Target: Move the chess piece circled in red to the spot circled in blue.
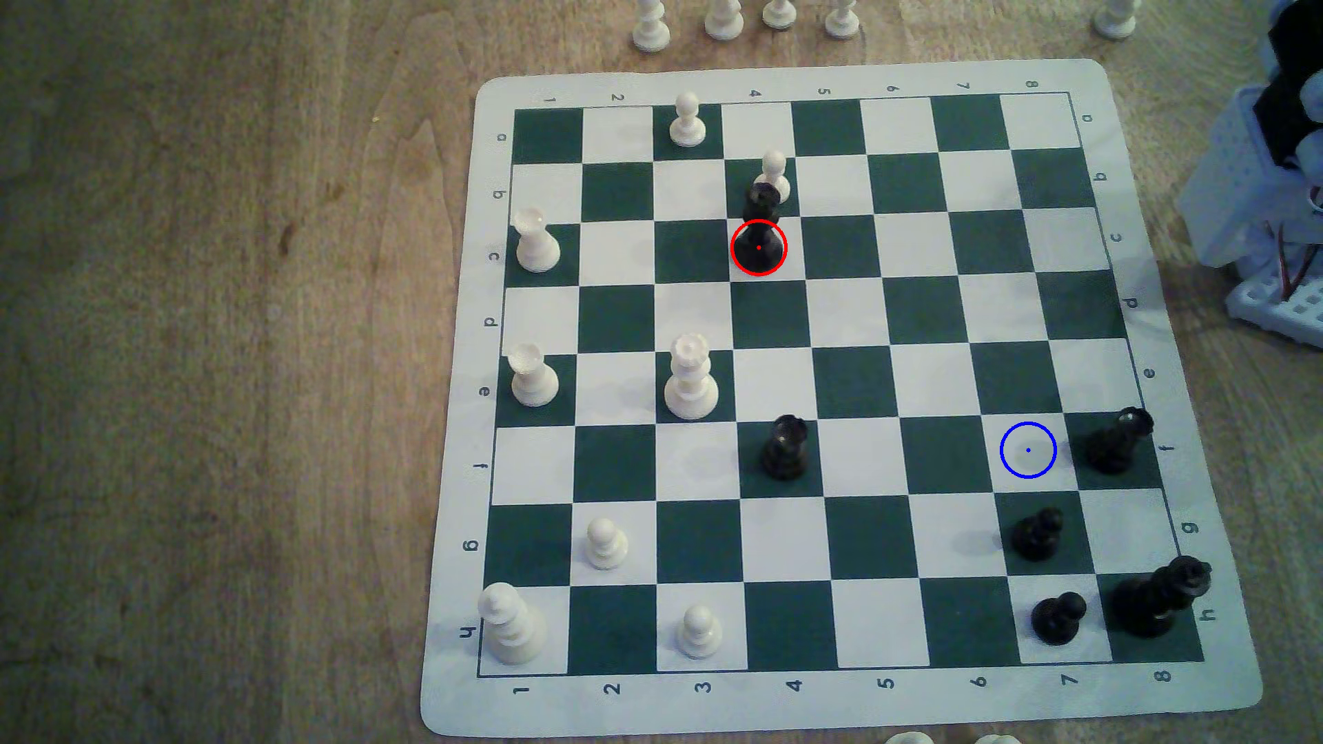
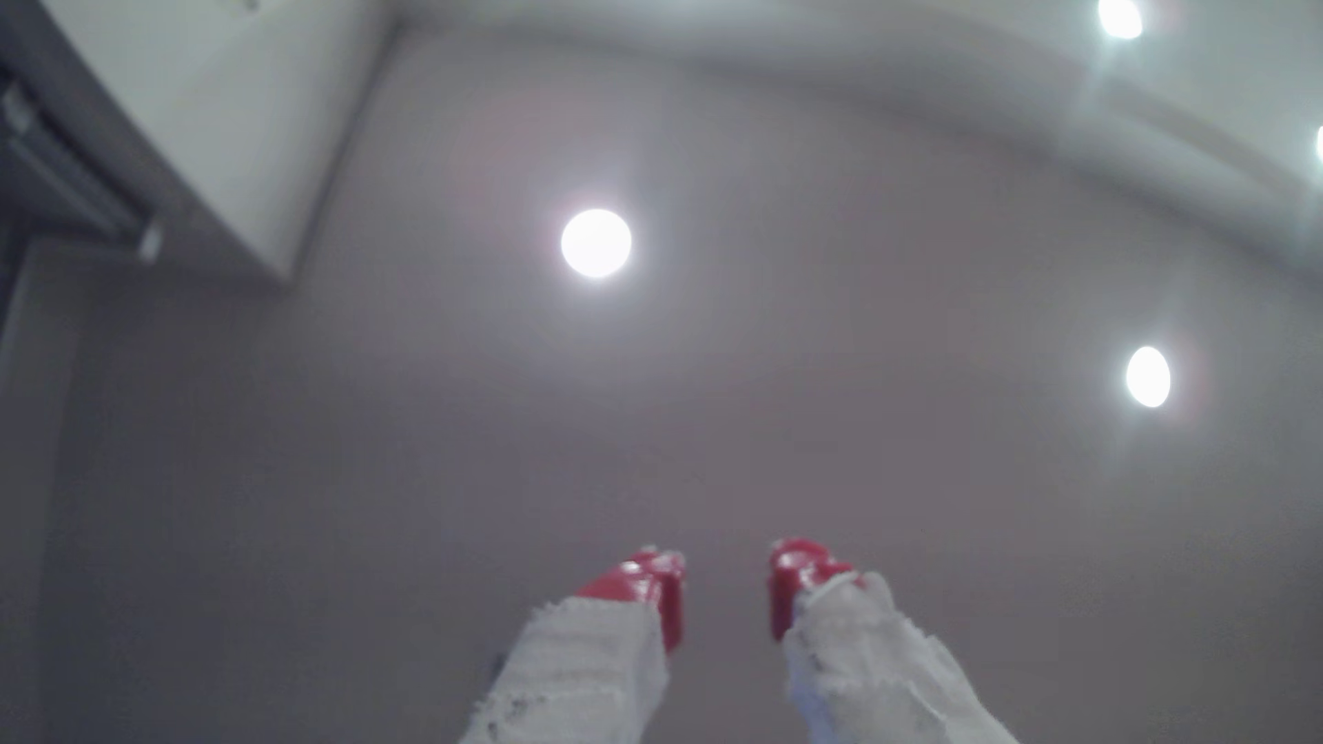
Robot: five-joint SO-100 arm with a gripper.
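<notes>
The red-circled chess piece is black with a round base and a knobbly head; it stands on a white square in the upper middle of the board mat in the exterior view. Down at the exterior view's right lies the spot circled in blue, a bare white square. In the wrist view my gripper points up at a ceiling, open, with a gap and nothing between its red-tipped fingers. Part of the white arm body sits at the right edge of the exterior view, off the mat.
A white pawn stands right behind the circled piece. Black pieces ring the blue spot: one on the square to its right, a pawn just below. Another black piece is mid-board. White pieces stand along the exterior view's left side.
</notes>
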